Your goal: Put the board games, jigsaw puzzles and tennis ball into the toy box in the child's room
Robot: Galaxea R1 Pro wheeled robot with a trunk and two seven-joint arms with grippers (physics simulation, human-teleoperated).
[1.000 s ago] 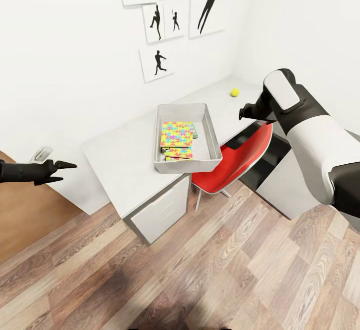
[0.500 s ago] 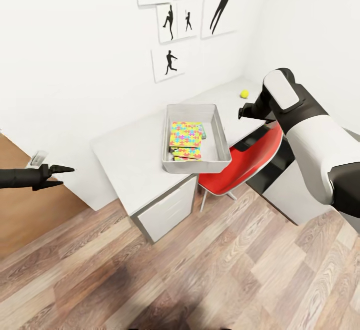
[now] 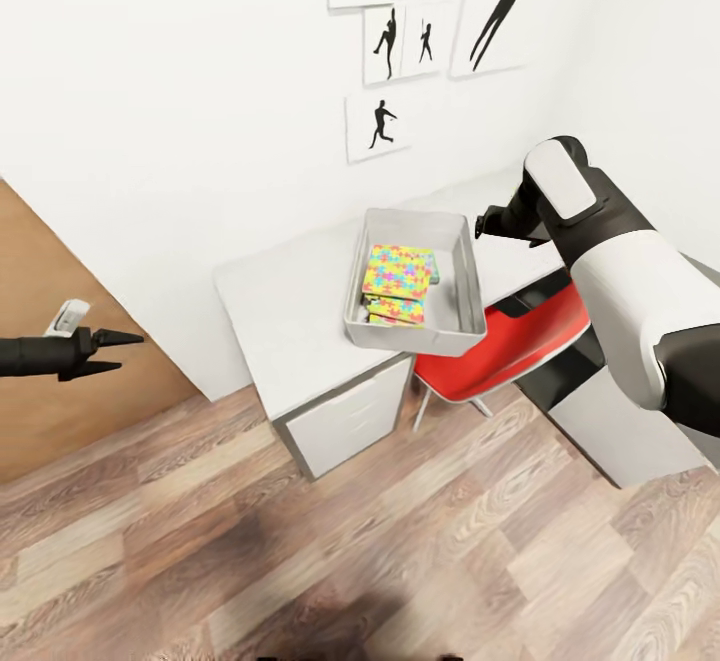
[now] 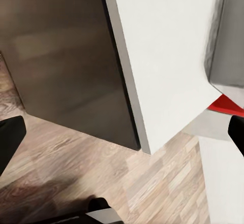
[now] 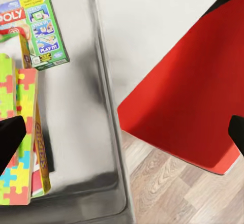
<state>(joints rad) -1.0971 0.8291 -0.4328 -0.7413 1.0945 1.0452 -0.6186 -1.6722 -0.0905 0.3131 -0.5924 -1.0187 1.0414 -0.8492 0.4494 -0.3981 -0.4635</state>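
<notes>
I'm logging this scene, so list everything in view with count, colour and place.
toy box: one, light grey, on the table's near edge above the chair
jigsaw puzzles: at least one, yellow, pink, blue and green, inside the toy box
board games: one green and pale box plus other edges, under the puzzles
table: one, pale grey-white, against the wall
drawer cabinet: one, white, under the table
chair: one, red, tucked at the table
athlete pictures: several, black on white, on the wall
floor: wood plank
left gripper: black, fingers open, empty
right gripper: black, beyond the toy box
</notes>
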